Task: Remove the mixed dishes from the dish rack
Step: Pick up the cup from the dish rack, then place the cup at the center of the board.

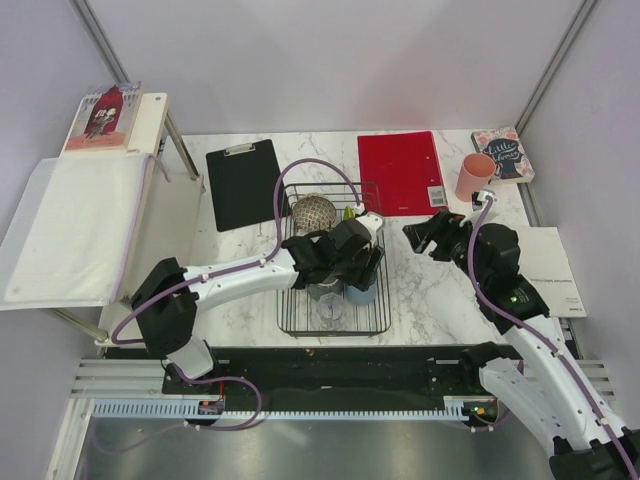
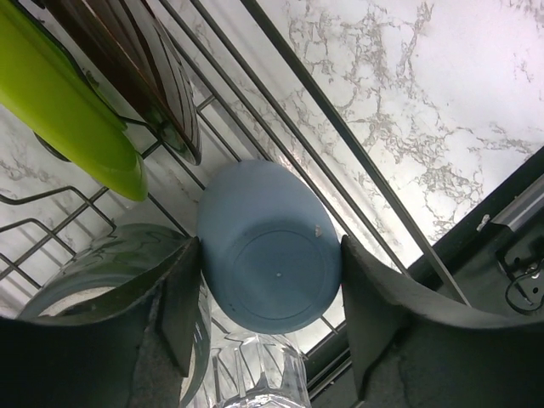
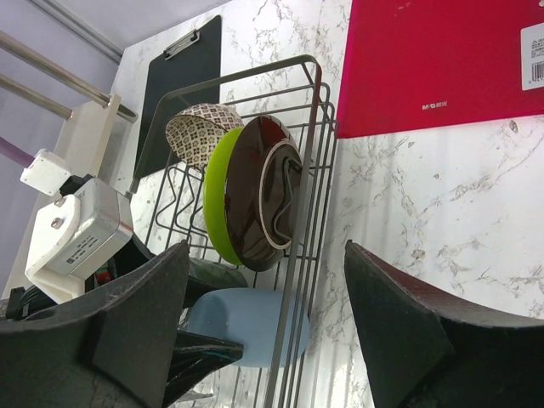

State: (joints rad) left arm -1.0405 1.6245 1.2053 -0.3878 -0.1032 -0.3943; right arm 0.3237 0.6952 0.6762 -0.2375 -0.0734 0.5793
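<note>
The black wire dish rack [image 1: 284, 300] stands mid-table. In it are a beige patterned bowl [image 1: 313, 212], a lime-green plate [image 3: 217, 204] and a dark red plate [image 3: 255, 187] standing on edge, a grey mug [image 2: 102, 255], a clear glass [image 2: 255, 374] and a light blue cup [image 2: 272, 246]. My left gripper [image 2: 272, 255] reaches into the rack, its jaws against both sides of the blue cup. A pink cup [image 1: 476, 177] stands on the table at the back right. My right gripper [image 1: 435, 232] hovers open and empty right of the rack.
A flat black clipboard [image 1: 245, 183] lies left of the rack's far end and a red folder [image 1: 402, 172] right of it. A small book [image 1: 505, 152] sits by the pink cup. White paper [image 1: 555, 270] lies at the right edge. A white side shelf [image 1: 75, 225] stands to the left.
</note>
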